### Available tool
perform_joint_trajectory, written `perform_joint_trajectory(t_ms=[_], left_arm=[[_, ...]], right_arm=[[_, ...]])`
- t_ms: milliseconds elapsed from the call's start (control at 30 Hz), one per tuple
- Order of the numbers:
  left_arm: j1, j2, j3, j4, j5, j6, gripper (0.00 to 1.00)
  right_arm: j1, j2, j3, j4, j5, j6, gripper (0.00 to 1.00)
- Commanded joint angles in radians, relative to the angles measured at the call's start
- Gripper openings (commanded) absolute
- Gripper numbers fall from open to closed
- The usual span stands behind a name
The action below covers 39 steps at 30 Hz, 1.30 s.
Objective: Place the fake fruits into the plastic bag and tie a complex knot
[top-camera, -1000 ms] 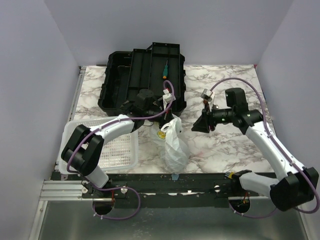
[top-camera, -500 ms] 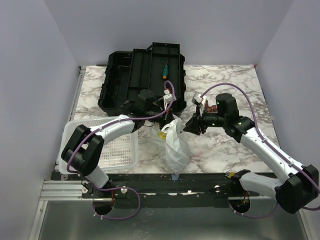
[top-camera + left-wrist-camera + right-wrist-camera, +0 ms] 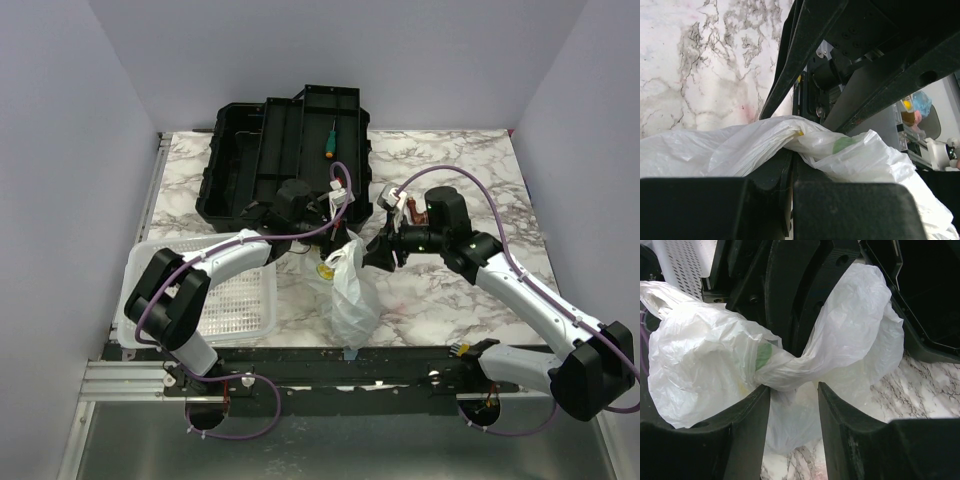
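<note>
Currently the plastic bag sits on the marble table near its front edge, between both arms. Left gripper clamped tight on a fold of the bag's upper plastic. Right gripper has its jaws apart, straddling the twisted handle, which brushes one finger unpinched. Black toolbox behind.

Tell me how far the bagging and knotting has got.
Done, apparently: the plastic bag bulges and no fruit lies loose. In hand: the left gripper pinches a fold of it, and the right gripper stands open around the twisted neck. Left: a finished knot is not visible yet.
</note>
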Motion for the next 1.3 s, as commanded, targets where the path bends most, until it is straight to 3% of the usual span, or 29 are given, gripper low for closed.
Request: perform_joint_trajectory(t_ms=[0, 233, 533, 600, 733, 867, 933, 1167, 1267], left_arm=[[-0.004, 0.016, 0.034, 0.018, 0.009, -0.005, 0.00], [-0.003, 0.021, 0.034, 0.036, 0.010, -0.016, 0.00], [0.002, -0.003, 0.025, -0.022, 0.014, 0.042, 0.00], [0.012, -0.012, 0.015, -0.030, 0.010, 0.051, 0.00], [0.034, -0.028, 0.006, -0.052, 0.009, 0.064, 0.12], [0.056, -0.076, -0.005, -0.096, -0.003, 0.099, 0.43], [0.070, -0.118, -0.011, -0.141, -0.020, 0.133, 0.53], [0.212, -0.291, -0.006, -0.447, -0.080, 0.334, 0.67], [0.265, -0.374, 0.045, -0.657, -0.084, 0.539, 0.71]], right_arm=[[0.010, -0.009, -0.020, -0.025, -0.020, -0.012, 0.48], [0.010, -0.021, -0.032, -0.026, -0.011, -0.004, 0.41], [0.010, -0.025, -0.013, -0.031, 0.030, 0.000, 0.03], [0.010, -0.034, -0.013, -0.042, 0.042, -0.001, 0.01], [0.009, -0.046, -0.006, -0.066, 0.069, -0.008, 0.01], [0.009, -0.053, 0.006, -0.100, 0.080, -0.031, 0.01], [0.009, -0.056, 0.009, -0.113, 0.081, -0.041, 0.01], [0.010, -0.045, 0.032, -0.132, 0.086, -0.055, 0.01], [0.010, -0.038, 0.040, -0.139, 0.086, -0.063, 0.01]])
